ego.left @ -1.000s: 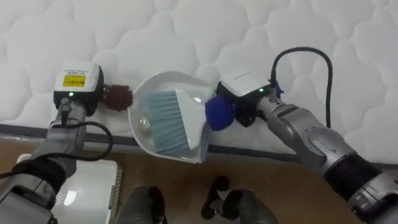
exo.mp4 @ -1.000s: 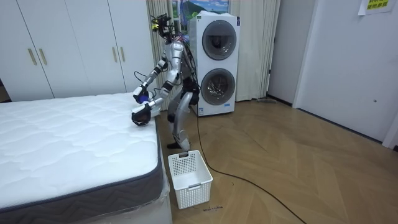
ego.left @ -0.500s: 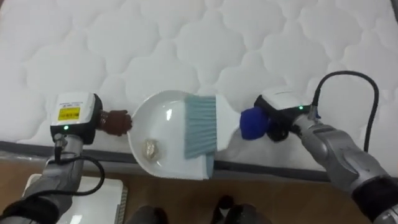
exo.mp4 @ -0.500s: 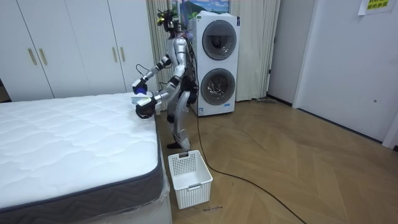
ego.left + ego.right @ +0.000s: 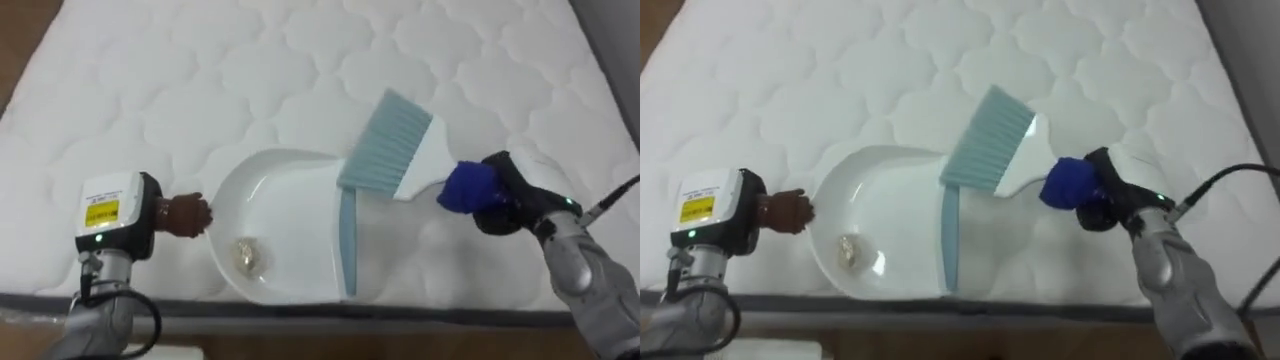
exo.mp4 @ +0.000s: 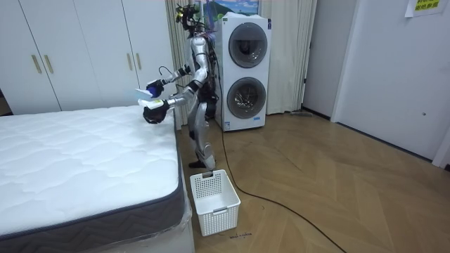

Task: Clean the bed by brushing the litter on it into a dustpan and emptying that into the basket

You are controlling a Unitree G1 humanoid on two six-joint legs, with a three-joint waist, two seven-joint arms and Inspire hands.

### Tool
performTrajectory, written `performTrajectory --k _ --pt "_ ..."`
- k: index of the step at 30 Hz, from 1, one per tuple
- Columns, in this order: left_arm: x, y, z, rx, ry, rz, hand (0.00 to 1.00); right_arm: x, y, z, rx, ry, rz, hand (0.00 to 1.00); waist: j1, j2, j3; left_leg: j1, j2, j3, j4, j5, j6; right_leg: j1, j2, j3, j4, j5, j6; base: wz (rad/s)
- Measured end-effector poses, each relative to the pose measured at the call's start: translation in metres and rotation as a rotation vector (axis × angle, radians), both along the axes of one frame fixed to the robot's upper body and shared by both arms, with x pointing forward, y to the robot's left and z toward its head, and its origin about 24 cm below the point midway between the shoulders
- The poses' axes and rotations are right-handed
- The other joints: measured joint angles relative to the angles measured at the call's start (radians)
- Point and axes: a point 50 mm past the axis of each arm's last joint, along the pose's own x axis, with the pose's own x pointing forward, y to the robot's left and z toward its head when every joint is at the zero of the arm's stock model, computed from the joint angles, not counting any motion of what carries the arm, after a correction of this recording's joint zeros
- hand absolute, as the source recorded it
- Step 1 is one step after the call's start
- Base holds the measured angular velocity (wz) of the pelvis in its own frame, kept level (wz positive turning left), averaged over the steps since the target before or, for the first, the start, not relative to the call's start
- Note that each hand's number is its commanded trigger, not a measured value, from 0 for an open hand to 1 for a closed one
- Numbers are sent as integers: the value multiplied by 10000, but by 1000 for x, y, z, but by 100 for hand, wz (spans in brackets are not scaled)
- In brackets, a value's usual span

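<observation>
A white dustpan [image 5: 290,225] with a brown handle hovers over the near edge of the white quilted mattress [image 5: 200,70]. My left hand [image 5: 118,213] is shut on that handle, at the left. A small crumpled scrap [image 5: 243,256] lies inside the pan. The brush [image 5: 395,150], with pale blue bristles and a blue grip, is lifted above the pan's right rim and tilted up to the left. My right hand [image 5: 512,198] is shut on its grip. In the room view I stand upright at the bed's corner, both hands [image 6: 152,112] held over the mattress.
The mattress's dark side band [image 5: 300,312] runs along the bottom of the eye views. A white laundry basket [image 6: 214,200] stands on the wooden floor beside the bed. Stacked washing machines [image 6: 246,70] are behind me, wardrobes [image 6: 84,56] along the wall.
The brush has come up out of the dustpan and swung to the right. I have straightened up from a bend, and the pan has risen from the bed's edge over the mattress.
</observation>
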Motion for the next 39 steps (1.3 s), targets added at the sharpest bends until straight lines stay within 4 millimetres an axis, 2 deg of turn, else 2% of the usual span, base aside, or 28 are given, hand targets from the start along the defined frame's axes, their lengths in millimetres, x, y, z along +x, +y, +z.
performTrajectory --k 1,3,7,9,11,13,16,19,23,27,33,39 --pt "0 0 1 -19 -34 -5 100 -1 -2 0 116 -57 -135 38 -19 26 -12 73 -8 -1 -41 2 -3 88 29 3 -75 12 19 -8" --pt "-5 1 1 -88 -82 56 100 -4 -3 -2 697 -302 -570 0 -42 55 -18 435 -19 5 -272 16 -28 406 104 45 -264 36 61 -8" --pt "-17 2 -6 -147 213 155 100 -12 -5 -5 1564 -452 -1063 0 -228 109 -29 963 -52 25 -747 61 -105 876 220 52 -608 83 137 0" --pt "-25 3 -12 -222 498 210 100 -16 -7 -9 2207 -449 -1371 0 -313 144 -36 1270 -67 22 -969 95 -152 1114 295 196 -687 81 140 0" --pt "-27 1 -12 -328 572 171 100 -22 -8 -13 2622 -433 -1703 0 -303 149 -39 1461 -75 6 -1116 139 -183 1320 344 207 -831 77 158 2" --pt "-26 0 -10 -543 463 308 100 -26 -6 -17 2969 -510 -2035 0 -292 158 -46 1699 -194 2 -1331 241 -206 1498 340 284 -962 20 274 4" --pt "-26 -3 -6 -721 257 319 100 -29 -4 -22 3660 -494 -2335 0 -282 214 -76 1930 -212 -4 -1552 322 -221 1696 352 301 -1099 15 291 3" --pt "-32 -3 -1 -849 -40 274 100 -34 -3 -27 4946 -767 -3137 0 -261 268 -103 2484 -222 -15 -1966 413 -311 2252 494 313 -1525 52 351 1" --pt "-37 -3 -4 -958 93 408 100 -35 -11 -22 5460 -1454 -3902 0 -251 394 -159 2839 -210 -29 -2160 446 -343 2687 600 315 -1816 89 403 2" --pt "-41 -4 -2 -1189 257 566 100 -35 -6 -8 6147 -2310 -3977 0 -214 543 -198 3030 -213 -27 -2301 478 -385 2871 686 332 -1978 104 407 0" --pt "-40 -9 3 -1913 86 576 100 -33 8 -9 6842 -2488 -3958 0 -191 657 -208 3200 -209 -72 -2434 517 -452 3133 808 431 -2168 111 406 2" --pt "-38 -1 14 -2009 -237 834 100 -31 11 -6 6997 -2736 -3929 0 -181 712 -198 3241 -209 -132 -2465 522 -462 3203 818 385 -2175 110 407 2"
